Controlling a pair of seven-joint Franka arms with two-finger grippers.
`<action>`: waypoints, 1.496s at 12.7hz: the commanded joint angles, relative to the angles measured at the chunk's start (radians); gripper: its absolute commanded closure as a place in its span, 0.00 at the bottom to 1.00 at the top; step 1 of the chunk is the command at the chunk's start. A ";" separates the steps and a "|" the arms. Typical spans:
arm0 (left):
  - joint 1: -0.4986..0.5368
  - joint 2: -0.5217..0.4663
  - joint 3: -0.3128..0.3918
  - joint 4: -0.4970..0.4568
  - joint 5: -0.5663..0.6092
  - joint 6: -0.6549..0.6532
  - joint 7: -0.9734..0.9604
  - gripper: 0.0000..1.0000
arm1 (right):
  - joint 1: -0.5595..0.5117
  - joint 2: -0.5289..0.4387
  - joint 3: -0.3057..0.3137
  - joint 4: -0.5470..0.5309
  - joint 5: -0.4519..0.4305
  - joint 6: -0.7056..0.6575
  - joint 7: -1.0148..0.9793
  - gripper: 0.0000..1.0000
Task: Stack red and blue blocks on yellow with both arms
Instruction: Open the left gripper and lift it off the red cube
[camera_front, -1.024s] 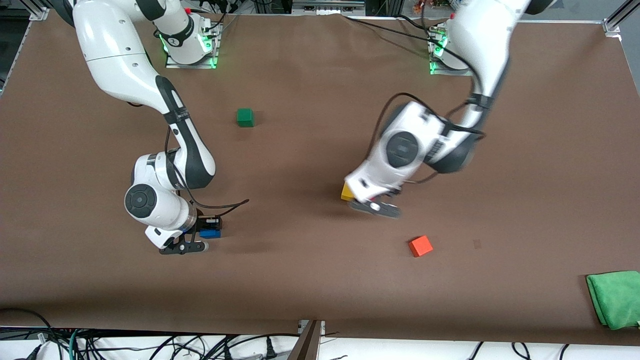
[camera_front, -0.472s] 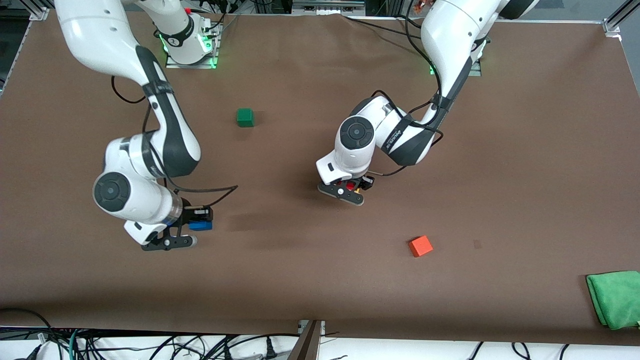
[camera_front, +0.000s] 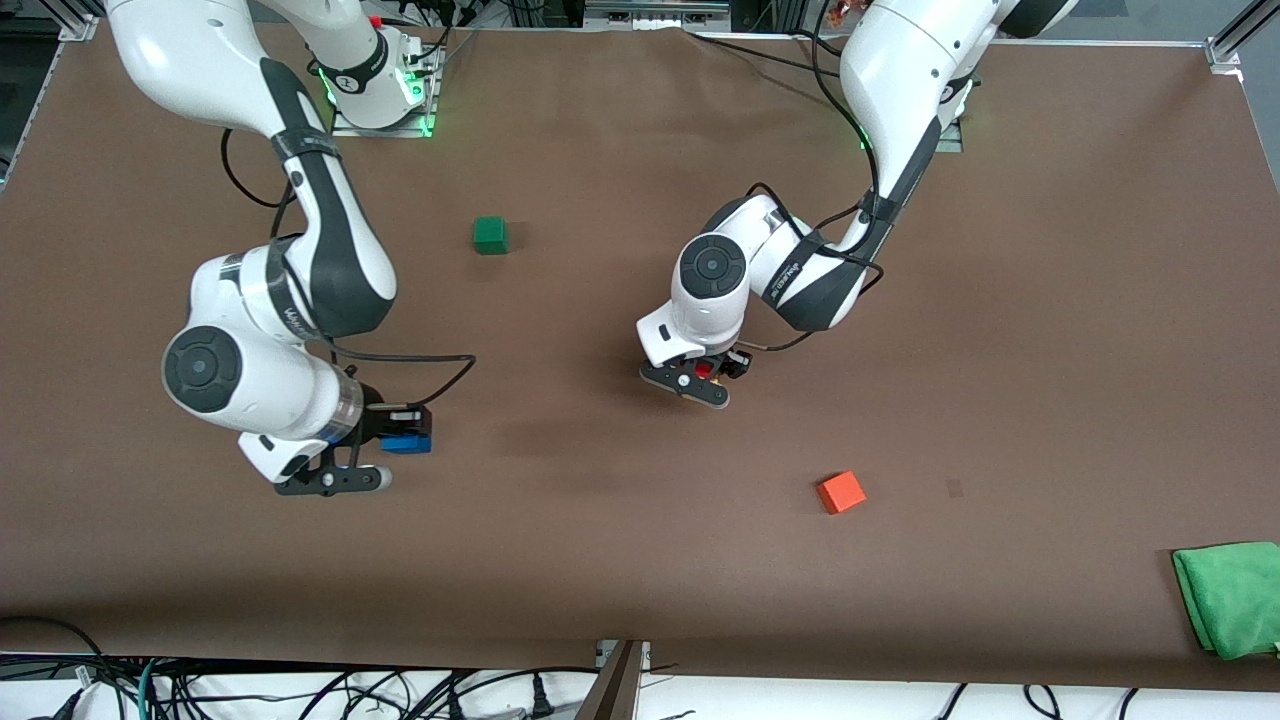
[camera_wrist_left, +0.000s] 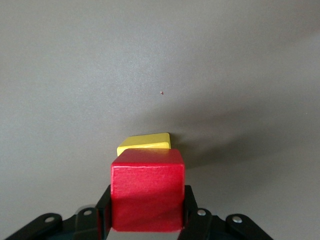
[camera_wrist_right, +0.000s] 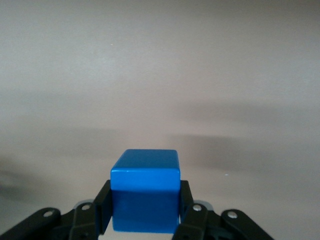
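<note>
- We see the left gripper (camera_front: 706, 375) near the middle of the table (camera_front: 620, 560), its fingers pinching the red block (camera_wrist_left: 147, 190) from both sides.
- In the left wrist view, the red block hangs over the yellow block (camera_wrist_left: 144, 142); only part of the yellow block's top and one upper edge show past it, and we cannot tell whether the two touch.
- In the front view the left arm's wrist covers the yellow block, and only a sliver of the red block (camera_front: 703, 370) shows between the black fingers.
- We find the right gripper (camera_front: 398, 435) over the table toward the right arm's end, clamped on the blue block (camera_front: 405, 443).
- The right wrist view shows the blue block (camera_wrist_right: 145, 191) squeezed between two black fingers (camera_wrist_right: 104, 210) with bare table under it.
- A green block (camera_front: 490, 234) sits on the table closer to the robot bases, between the two arms.
- An orange block (camera_front: 841, 491) lies nearer the front camera than the left gripper.
- A green cloth (camera_front: 1230, 596) rests at the table's corner toward the left arm's end.
</note>
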 joint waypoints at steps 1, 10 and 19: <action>-0.007 -0.041 0.011 -0.052 0.025 0.013 -0.003 0.90 | 0.016 0.022 -0.001 0.043 0.013 -0.025 0.048 0.85; 0.040 -0.049 0.012 0.152 0.005 -0.154 -0.021 0.00 | 0.057 0.022 -0.001 0.043 0.012 -0.023 0.135 0.85; 0.354 -0.365 0.019 0.155 -0.007 -0.398 0.032 0.00 | 0.397 0.103 -0.001 0.201 0.015 0.024 0.886 0.85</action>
